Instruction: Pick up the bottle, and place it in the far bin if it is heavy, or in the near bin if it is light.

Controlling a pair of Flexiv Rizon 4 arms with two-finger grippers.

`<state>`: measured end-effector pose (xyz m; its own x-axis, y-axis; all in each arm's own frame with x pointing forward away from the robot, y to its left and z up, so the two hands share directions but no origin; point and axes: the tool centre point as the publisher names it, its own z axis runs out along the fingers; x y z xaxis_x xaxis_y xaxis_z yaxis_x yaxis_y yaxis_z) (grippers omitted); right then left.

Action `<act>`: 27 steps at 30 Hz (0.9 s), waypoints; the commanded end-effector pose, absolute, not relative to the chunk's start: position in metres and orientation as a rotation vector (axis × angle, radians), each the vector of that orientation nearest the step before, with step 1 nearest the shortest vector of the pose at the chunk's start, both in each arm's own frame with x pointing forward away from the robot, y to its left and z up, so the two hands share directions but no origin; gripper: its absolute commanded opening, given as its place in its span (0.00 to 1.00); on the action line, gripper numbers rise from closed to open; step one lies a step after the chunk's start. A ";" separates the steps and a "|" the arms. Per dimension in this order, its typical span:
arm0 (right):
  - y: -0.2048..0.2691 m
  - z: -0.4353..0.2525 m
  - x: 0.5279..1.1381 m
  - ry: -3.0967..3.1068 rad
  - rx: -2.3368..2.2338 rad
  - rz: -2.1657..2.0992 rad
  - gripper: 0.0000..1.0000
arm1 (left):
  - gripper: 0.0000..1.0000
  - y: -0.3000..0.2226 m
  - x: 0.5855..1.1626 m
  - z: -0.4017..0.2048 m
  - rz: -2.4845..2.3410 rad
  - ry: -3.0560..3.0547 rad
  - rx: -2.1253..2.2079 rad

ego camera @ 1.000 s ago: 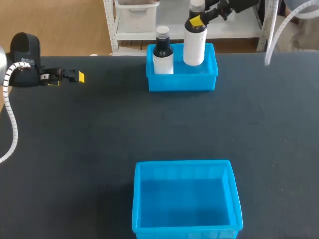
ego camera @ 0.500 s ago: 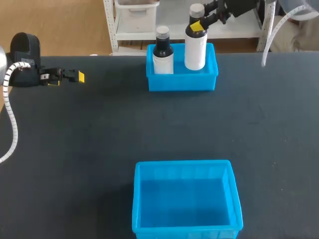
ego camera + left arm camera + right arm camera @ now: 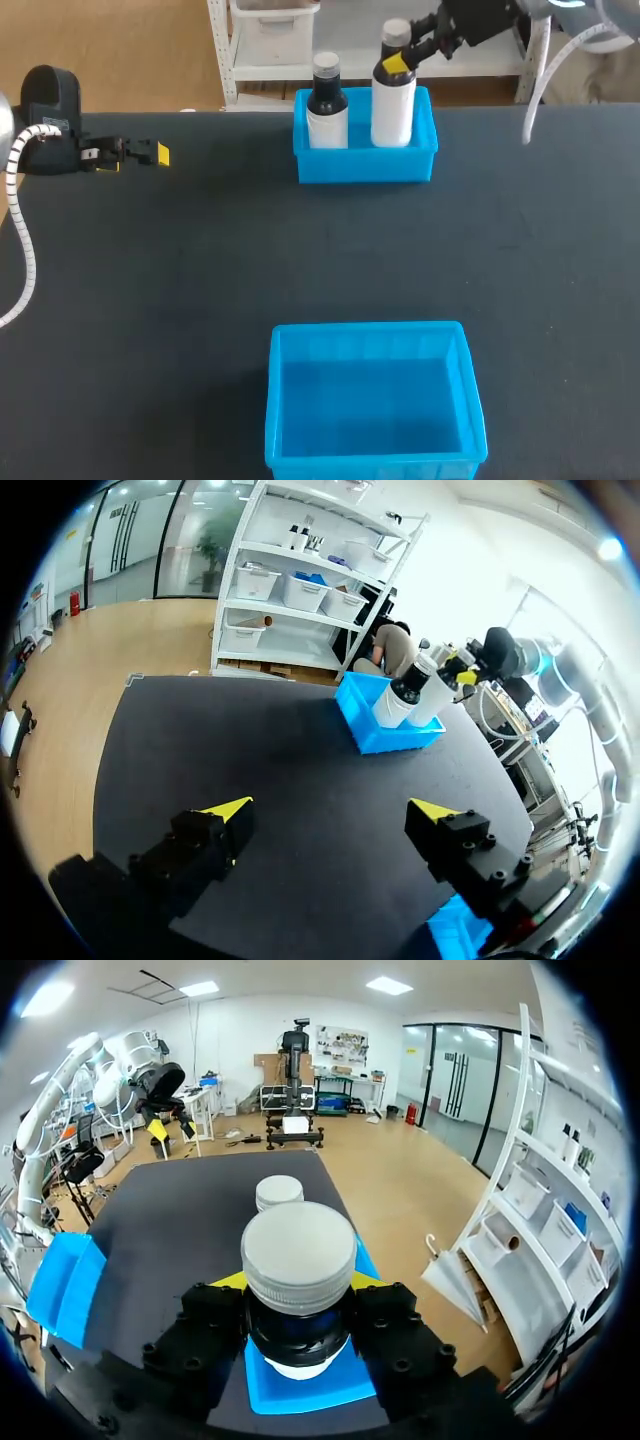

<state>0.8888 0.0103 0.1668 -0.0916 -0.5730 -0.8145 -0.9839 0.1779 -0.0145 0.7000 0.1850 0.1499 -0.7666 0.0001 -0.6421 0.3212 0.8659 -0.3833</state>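
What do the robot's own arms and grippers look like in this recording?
Both are black and blocky. The left gripper and the right gripper each have two bolted fingers ending in bright yellow tips. A white ribbed cable trails from the left one, and a pale hose loops off the right one.

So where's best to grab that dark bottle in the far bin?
Probably at the neck below the cap, from above or its open left: the dark bottle stands upright, the bin walls hide its base, and the white bottle crowds its right.

Black table (image 3: 150, 300), far blue bin (image 3: 365, 165), near blue bin (image 3: 372, 466)
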 end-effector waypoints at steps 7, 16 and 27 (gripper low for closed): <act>0.010 0.157 0.894 1.772 -1.469 0.761 0.00 | 1.00 0.185 0.700 0.150 -0.636 2.374 0.231; 0.008 0.148 0.895 1.776 -1.456 0.766 0.00 | 1.00 0.185 0.700 0.150 -0.636 2.374 0.231; 0.005 0.140 0.893 1.773 -1.451 0.767 0.00 | 1.00 0.185 0.700 0.150 -0.636 2.374 0.231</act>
<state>0.8935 0.0053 0.1387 -0.1194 -0.5608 -0.8193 -0.9810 0.1935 0.0105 0.7000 0.1850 0.1499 -0.7666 0.0001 -0.6421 0.3212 0.8659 -0.3833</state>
